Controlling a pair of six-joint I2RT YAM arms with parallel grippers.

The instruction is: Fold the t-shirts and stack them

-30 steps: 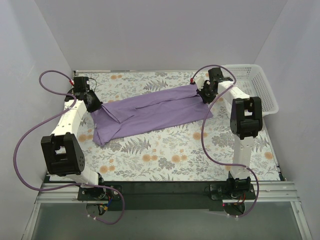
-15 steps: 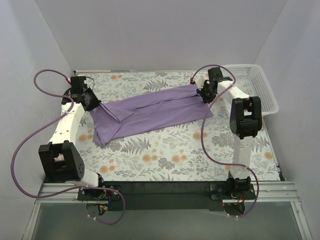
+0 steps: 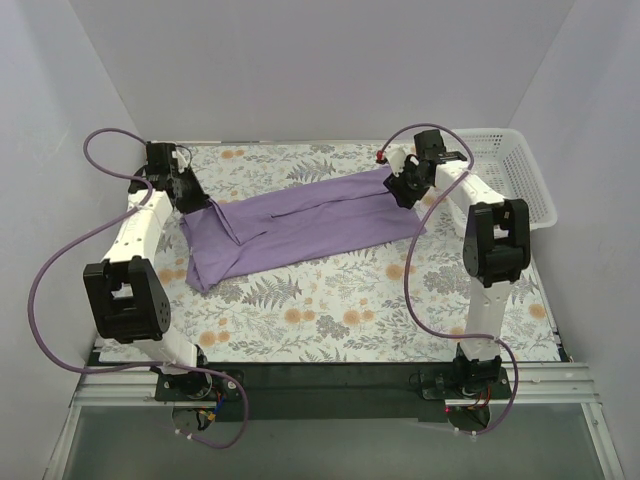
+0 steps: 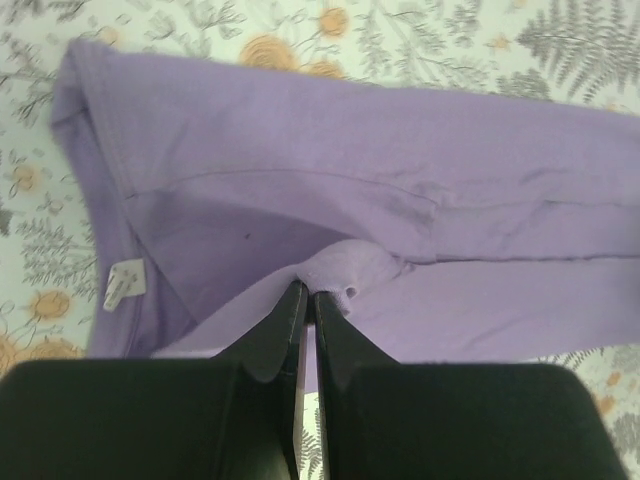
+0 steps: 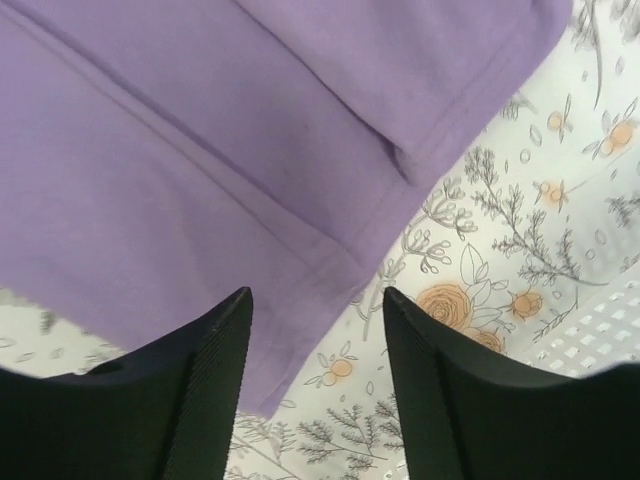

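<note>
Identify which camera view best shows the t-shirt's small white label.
Left wrist view: the white label shows plainly on the t-shirt. From the top external view it is too small to make out; the right wrist view shows only purple cloth edges.

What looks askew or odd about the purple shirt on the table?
The t-shirt lies slanted across the table, folded lengthwise but unevenly: its layers' edges do not line up. The left tool, shut, pinches up a small bump of cloth; the right tool hangs open over the hem. No damage shows.

floral table (image 3: 330, 320) | lying on it: purple t-shirt (image 3: 300, 225) | white basket (image 3: 525, 180)
</note>
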